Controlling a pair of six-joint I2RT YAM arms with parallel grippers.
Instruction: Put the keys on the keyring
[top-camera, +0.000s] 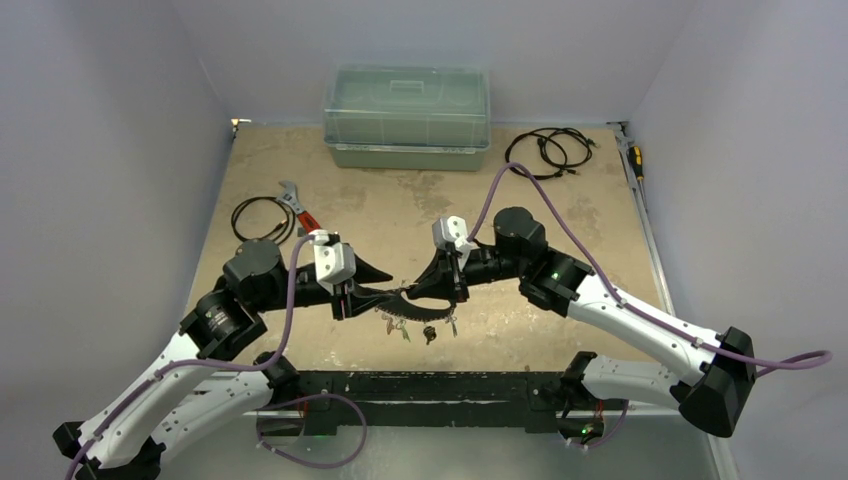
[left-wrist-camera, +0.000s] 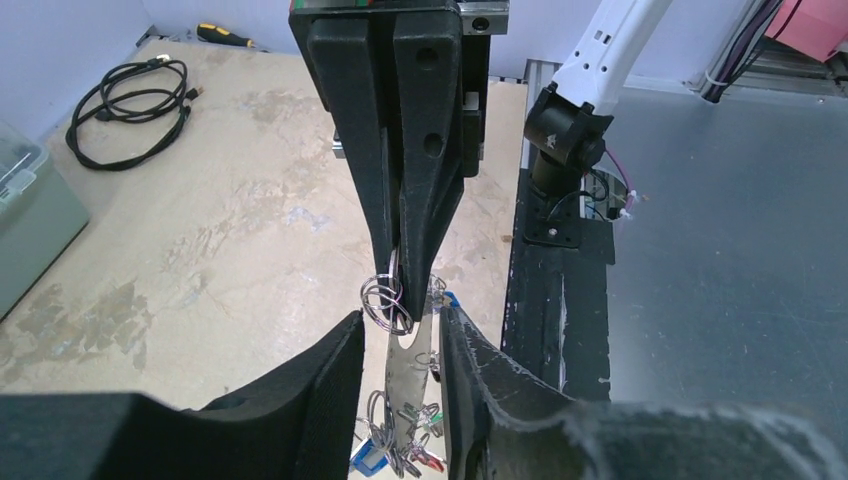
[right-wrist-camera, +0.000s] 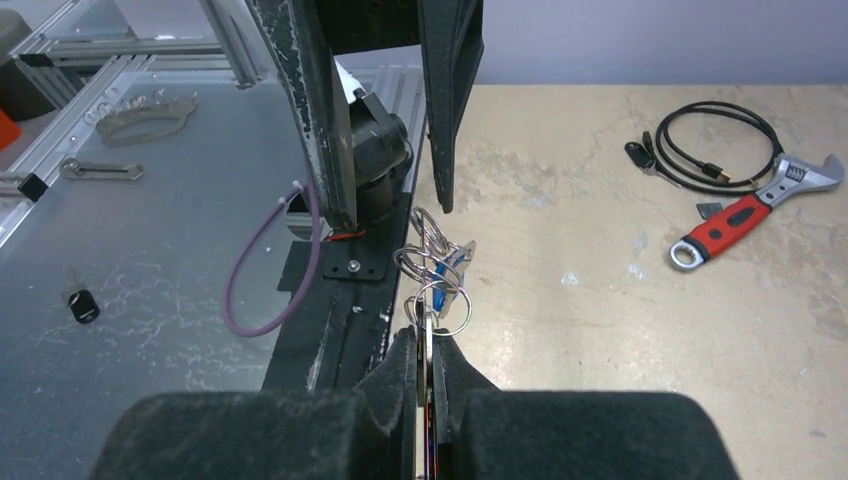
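The keyring (top-camera: 400, 302) is a flat silver crescent held in the air between my two grippers. My right gripper (top-camera: 420, 290) is shut on one end of it; the right wrist view shows the plate edge-on between the pads (right-wrist-camera: 425, 338). My left gripper (top-camera: 383, 286) is open, its fingers either side of the keyring (left-wrist-camera: 413, 365); I cannot tell whether either finger touches it. Several keys on wire rings hang from it: a blue tag (left-wrist-camera: 368, 456), a red tag (left-wrist-camera: 430, 463), a green tag (left-wrist-camera: 436, 414). More rings and a blue-tagged key (right-wrist-camera: 455, 262) show in the right wrist view.
A clear green-tinted box (top-camera: 407, 117) stands at the back. Black coiled cables lie at the back right (top-camera: 548, 150) and at the left (top-camera: 262, 218). A red-handled wrench (top-camera: 297, 207) lies beside the left cable. A black-headed key (right-wrist-camera: 80, 303) and a spare crescent (right-wrist-camera: 145, 115) lie on the metal bench.
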